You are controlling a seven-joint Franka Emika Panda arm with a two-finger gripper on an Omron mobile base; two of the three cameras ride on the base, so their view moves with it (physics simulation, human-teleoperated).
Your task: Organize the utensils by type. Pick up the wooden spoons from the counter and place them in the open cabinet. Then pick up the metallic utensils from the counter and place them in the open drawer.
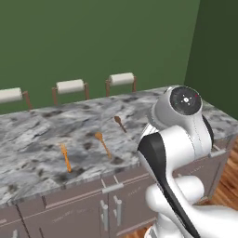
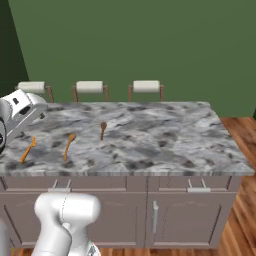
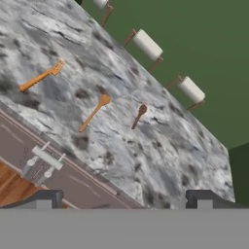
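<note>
Three utensils lie on the counter [image 2: 165, 135] in a row — fork [image 2: 27, 149] left, spoon [image 2: 68, 145] middle, small spoon [image 2: 103, 129] right. Chairs [image 2: 90, 90] stand behind it.

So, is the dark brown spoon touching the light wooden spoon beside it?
Apart. In the hand view, bare counter shows between the dark brown spoon and the light wooden spoon.

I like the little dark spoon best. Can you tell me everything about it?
The dark spoon looks like brown wood, darker and shorter than the two orange utensils beside it. It has a small rounded bowl and a thin straight handle. It lies flat on the marbled counter, bowl toward the stools, touching nothing else.
</note>
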